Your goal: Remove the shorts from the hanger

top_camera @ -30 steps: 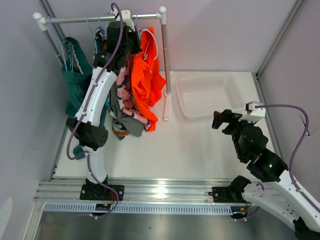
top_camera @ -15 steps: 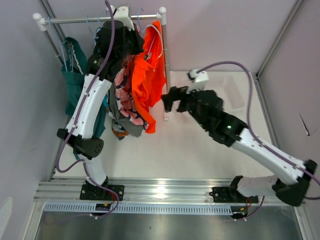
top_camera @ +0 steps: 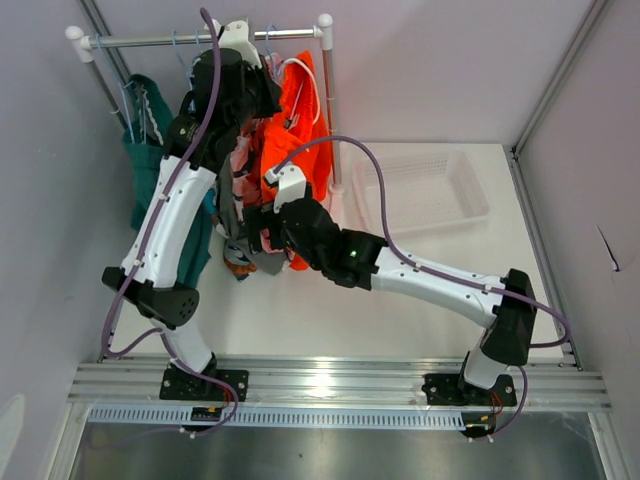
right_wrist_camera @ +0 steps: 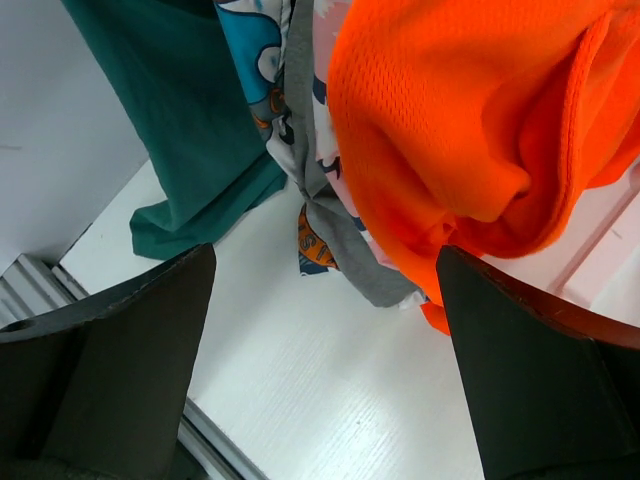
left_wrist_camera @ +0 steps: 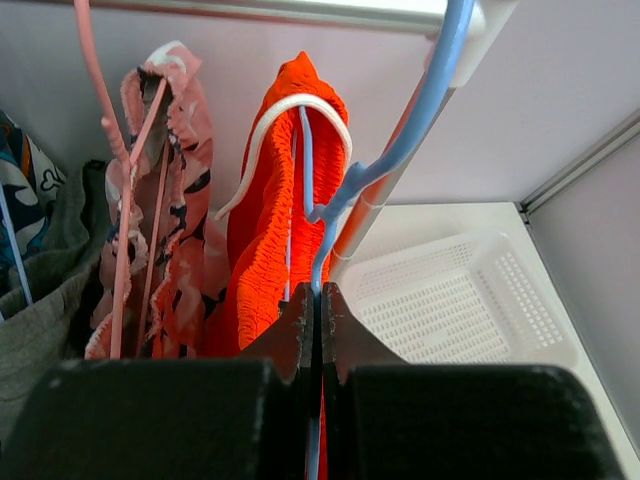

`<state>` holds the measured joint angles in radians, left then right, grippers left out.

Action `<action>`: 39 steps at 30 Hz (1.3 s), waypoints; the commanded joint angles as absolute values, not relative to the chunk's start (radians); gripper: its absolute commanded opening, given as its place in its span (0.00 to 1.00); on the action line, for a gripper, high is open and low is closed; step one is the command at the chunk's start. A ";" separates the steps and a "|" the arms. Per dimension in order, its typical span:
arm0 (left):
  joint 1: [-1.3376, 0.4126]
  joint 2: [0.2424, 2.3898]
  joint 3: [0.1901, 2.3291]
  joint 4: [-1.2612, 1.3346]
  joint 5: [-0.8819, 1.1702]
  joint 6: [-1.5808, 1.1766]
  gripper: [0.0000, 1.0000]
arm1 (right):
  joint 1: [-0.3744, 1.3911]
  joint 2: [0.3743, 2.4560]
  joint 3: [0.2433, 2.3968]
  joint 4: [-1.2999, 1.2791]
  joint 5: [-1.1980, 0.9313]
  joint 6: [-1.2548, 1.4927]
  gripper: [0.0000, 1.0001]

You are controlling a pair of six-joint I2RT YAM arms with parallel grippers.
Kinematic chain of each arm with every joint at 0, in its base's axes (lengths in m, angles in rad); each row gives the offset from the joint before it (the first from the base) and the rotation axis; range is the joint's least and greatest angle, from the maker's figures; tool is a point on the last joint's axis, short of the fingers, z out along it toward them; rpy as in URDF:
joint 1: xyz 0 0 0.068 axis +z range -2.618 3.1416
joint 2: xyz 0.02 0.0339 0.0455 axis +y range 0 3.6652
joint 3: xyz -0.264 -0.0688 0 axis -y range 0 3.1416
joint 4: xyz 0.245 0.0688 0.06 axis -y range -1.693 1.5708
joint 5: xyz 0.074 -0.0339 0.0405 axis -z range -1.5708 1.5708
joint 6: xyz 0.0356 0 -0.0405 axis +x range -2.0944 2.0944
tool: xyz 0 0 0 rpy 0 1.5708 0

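Shorts (top_camera: 295,150) hang; left end effector (left_wrist_camera: 318,300) clamps blue hanger (left_wrist_camera: 437,75).

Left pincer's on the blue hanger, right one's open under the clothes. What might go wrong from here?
1. The open right pincer spans both orange shorts and grey shorts; closing may grab two garments.
2. The left pincer pinches the blue hanger beside the white drawstring; pulling could snag it.

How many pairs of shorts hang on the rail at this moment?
5, left to right along the rail in the top view: teal shorts, blue-print shorts, grey shorts, pink-print shorts, orange shorts nearest the right post. Others may be hidden between them.
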<state>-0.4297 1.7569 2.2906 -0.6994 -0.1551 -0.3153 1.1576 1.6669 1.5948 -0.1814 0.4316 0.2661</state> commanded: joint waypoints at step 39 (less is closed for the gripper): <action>-0.428 1.551 2.376 -0.743 -0.175 -0.345 0.00 | 1.342 1.463 1.298 -0.063 1.029 0.312 0.00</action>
